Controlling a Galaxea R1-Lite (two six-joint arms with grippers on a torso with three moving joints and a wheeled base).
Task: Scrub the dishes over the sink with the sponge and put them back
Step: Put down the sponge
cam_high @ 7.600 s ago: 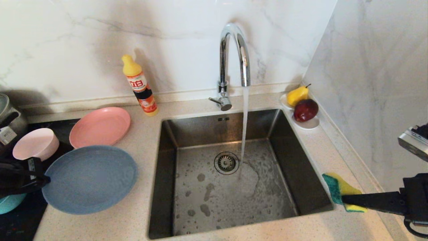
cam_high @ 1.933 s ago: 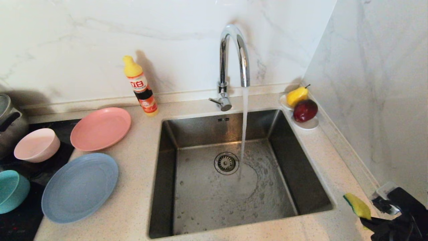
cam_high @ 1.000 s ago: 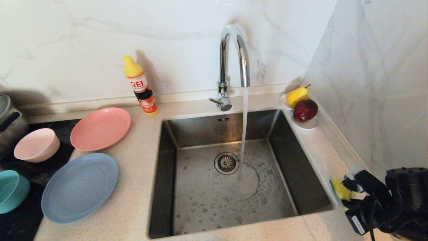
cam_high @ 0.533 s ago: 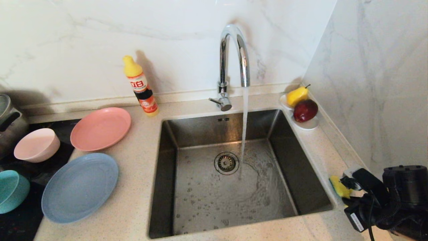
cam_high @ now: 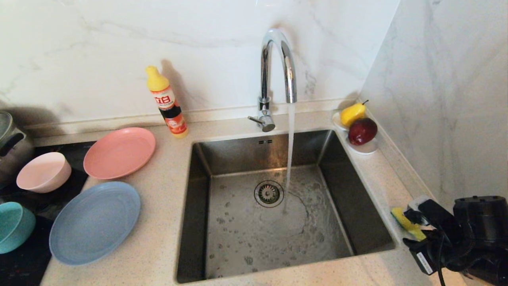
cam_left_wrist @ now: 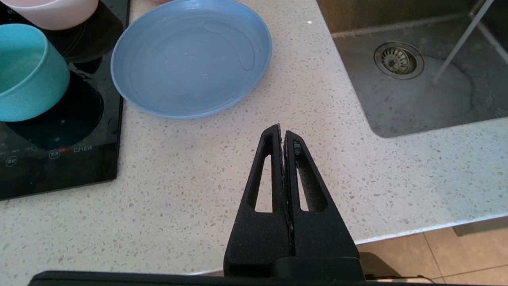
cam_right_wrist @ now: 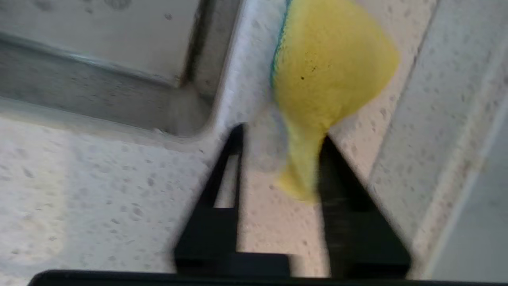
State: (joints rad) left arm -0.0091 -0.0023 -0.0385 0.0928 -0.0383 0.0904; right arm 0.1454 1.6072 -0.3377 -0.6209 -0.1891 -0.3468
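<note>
Four dishes lie on the counter and the black cooktop well away from the right gripper, across the sink: a salmon-pink plate, a pale pink bowl, a light blue plate and a teal bowl. The right gripper sits low over the counter at the sink's near right corner, its two fingers spread apart. The yellow sponge reaches between them, its narrow end against one finger and clear of the other, its broad end out past the tips on the counter by the sink rim; whether it is gripped cannot be told. Water runs from the chrome tap into the basin. The left gripper hangs over the counter's front edge with its fingers pressed together and nothing between them, the light blue plate just beyond its tips.
</note>
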